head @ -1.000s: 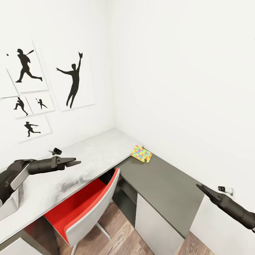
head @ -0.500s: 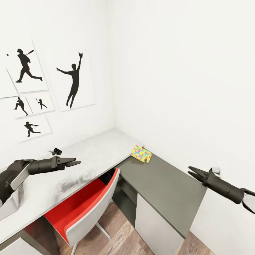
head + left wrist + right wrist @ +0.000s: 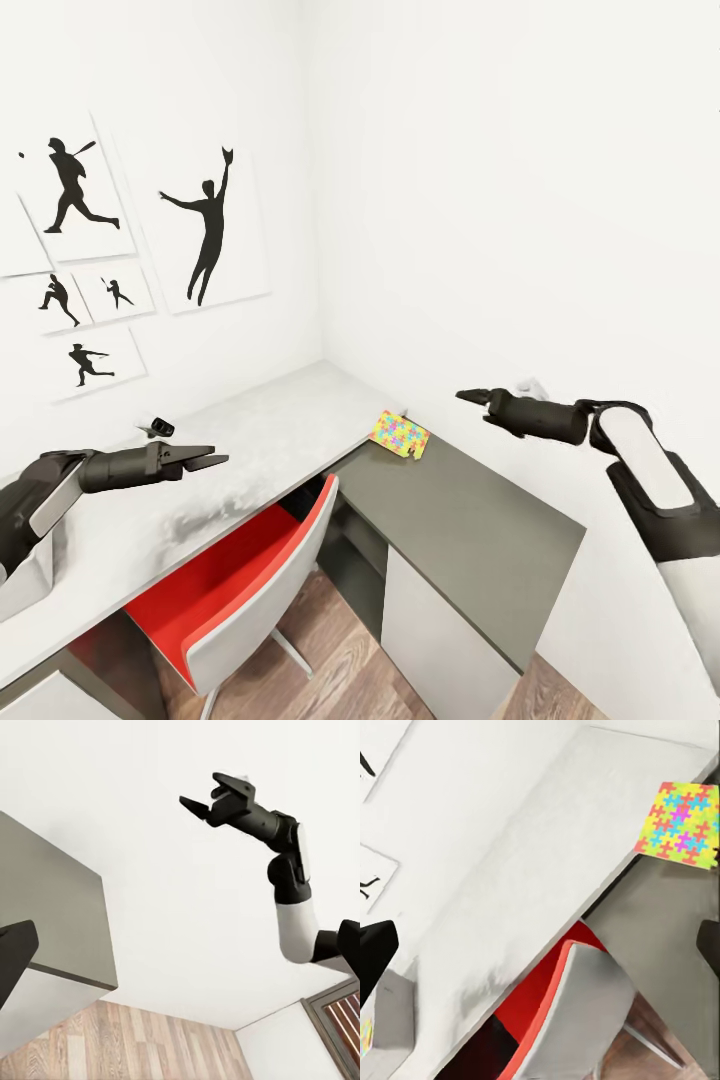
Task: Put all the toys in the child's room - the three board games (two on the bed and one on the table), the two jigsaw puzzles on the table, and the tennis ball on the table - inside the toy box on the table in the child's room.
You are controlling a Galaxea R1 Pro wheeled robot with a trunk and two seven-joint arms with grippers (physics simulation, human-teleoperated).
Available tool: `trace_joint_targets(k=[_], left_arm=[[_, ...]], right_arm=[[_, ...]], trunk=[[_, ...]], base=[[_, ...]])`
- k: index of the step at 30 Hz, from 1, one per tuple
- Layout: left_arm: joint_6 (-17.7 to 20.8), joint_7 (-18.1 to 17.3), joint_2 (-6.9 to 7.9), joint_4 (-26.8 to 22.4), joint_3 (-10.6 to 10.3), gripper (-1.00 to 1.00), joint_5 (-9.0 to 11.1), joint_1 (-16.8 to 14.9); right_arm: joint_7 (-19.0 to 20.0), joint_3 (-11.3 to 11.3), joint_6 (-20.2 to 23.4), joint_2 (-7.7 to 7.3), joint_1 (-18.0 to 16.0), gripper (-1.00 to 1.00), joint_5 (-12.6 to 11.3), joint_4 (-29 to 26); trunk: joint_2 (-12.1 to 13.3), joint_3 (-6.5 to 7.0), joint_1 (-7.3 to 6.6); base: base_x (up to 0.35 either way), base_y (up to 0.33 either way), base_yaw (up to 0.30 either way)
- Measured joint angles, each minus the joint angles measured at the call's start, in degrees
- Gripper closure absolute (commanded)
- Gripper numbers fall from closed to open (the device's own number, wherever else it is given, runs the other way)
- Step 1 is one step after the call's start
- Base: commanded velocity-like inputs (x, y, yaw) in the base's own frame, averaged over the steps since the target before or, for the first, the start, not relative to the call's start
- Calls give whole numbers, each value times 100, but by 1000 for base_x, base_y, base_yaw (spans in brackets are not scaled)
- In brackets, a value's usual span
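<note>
One jigsaw puzzle (image 3: 400,434) lies flat at the far end of the pale table (image 3: 270,430), its edge over the lower dark cabinet; the right wrist view shows the puzzle (image 3: 679,826) too. My right gripper (image 3: 470,396) hovers open in the air to the right of the puzzle, above the cabinet and well apart from it. In the left wrist view the right gripper (image 3: 201,791) has its fingers spread. My left gripper (image 3: 208,457) hangs open and empty over the table. The grey toy box (image 3: 30,585) stands on the table behind my left arm; the toy box (image 3: 390,1020) holds something colourful.
A red chair (image 3: 240,580) is tucked under the table. The dark-topped cabinet (image 3: 470,530) runs along the right wall. The small black object (image 3: 156,428) by the wall is my left arm's wrist camera. Silhouette prints (image 3: 205,225) hang on the left wall. Wood floor (image 3: 340,670) lies below.
My right arm has risen from the lower right and swung left, now over the cabinet and nearer the puzzle. The left arm and the puzzle have not moved.
</note>
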Motion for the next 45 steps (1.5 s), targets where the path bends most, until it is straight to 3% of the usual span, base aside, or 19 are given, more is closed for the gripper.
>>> trace_joint_targets(k=[2, 3, 5, 6, 8, 12, 17, 20, 22, 38, 45], left_arm=[[-1, 5, 1, -1, 1, -100, 0, 1], [0, 14, 0, 0, 0, -100, 0, 0], [-1, 33, 1, -1, 1, -100, 0, 1], [0, 62, -1, 0, -3, -100, -1, 0], [1, 120, -4, 0, -4, -100, -1, 0], [2, 189, -2, -1, -1, -100, -2, 1], [2, 211, 1, -1, 3, -100, 1, 1], [2, 219, 1, -1, 7, -100, 5, 1], [2, 221, 2, -2, 8, -100, 6, 1], [3, 220, 2, -2, 9, -100, 7, 1], [3, 215, 2, -2, 9, -100, 8, 1]], right_arm=[[-660, -1, 179, 289, -239, -100, 18, 110], [-1288, -1, 307, 551, -450, -100, 6, 258], [-1892, 0, 401, 823, -661, -100, 16, 463], [-2397, 1, 455, 1064, -852, -100, 6, 724], [-2939, 3, 510, 1391, -1130, -100, 9, 1211], [-3328, 52, 551, 1739, -1559, -100, 18, 2038], [-3457, 300, 549, 1889, -1779, -100, 80, 2402], [-3493, 648, 512, 1939, -1850, -100, 217, 2342], [-3502, 767, 503, 1949, -1864, -100, 284, 2289], [-3510, 915, 493, 1958, -1859, -100, 354, 2194], [-3512, 918, 485, 1950, -1826, -100, 360, 1798]], trunk=[[-1, 0, 0], [0, 0, 0], [0, -1, 0], [0, 0, 0], [0, 0, 0], [0, 0, 0], [-1, -1, -1], [-1, -1, -1], [-1, -1, -1], [-1, -1, -1], [-1, 1, -1]], base=[[0, 0, 0], [0, 0, 0], [0, 0, 0], [0, 0, 0], [0, 0, 0], [0, 0, 0], [0, 0, 0], [0, 0, 0], [0, 0, 0], [0, 0, 0], [0, 0, 11]])
